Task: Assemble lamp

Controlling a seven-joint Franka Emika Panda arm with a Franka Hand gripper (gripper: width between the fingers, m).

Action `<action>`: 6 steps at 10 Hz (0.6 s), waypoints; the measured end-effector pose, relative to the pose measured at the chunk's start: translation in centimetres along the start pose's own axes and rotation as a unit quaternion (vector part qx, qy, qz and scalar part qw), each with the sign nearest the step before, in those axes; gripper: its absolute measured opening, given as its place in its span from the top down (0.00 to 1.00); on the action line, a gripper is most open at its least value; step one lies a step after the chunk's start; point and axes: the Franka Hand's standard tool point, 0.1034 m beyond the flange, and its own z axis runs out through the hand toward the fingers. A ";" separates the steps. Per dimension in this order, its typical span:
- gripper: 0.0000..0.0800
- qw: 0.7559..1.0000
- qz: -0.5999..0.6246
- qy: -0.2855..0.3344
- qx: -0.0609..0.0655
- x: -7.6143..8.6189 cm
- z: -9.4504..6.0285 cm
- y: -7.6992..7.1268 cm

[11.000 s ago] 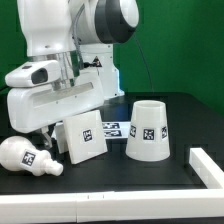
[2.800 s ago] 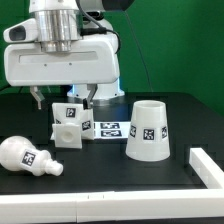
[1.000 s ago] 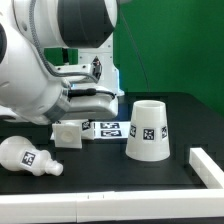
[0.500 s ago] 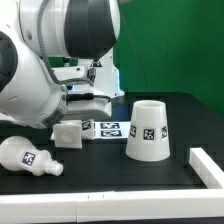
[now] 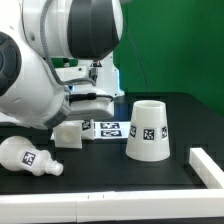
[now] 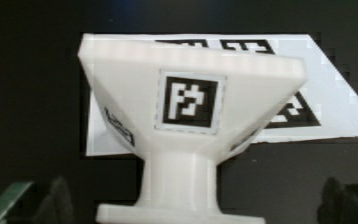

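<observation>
The lamp base (image 5: 67, 133) lies on its side on the black table at the exterior view's left, under my arm. The bulb (image 5: 28, 157) lies on its side in front of it. The shade (image 5: 148, 128) stands mouth up to the exterior view's right. In the wrist view the base (image 6: 190, 100) fills the middle, its tagged face toward the camera. My gripper (image 6: 194, 205) is open. Its dark fingertips (image 6: 30, 200) sit wide apart on either side of the base's narrow end, not touching it. The arm's body hides the fingers in the exterior view.
The marker board (image 5: 110, 128) lies flat behind the base and beside the shade, and shows under the base in the wrist view (image 6: 309, 110). A white raised border (image 5: 207, 166) runs along the table's front and right edges.
Since 2.8 s ago the arm has turned and swung low over the base. In the last second it has shifted only slightly. Base, bulb and shade have stayed put.
</observation>
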 end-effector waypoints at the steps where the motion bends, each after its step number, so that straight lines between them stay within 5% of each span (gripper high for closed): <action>1: 0.13 1.000 -0.003 -0.003 0.001 0.3 0.5 0.3; 3: 0.13 1.000 -0.006 0.001 -0.002 1.1 2.1 0.1; 6: 0.13 1.000 -0.007 -0.003 -0.012 1.1 2.5 -0.6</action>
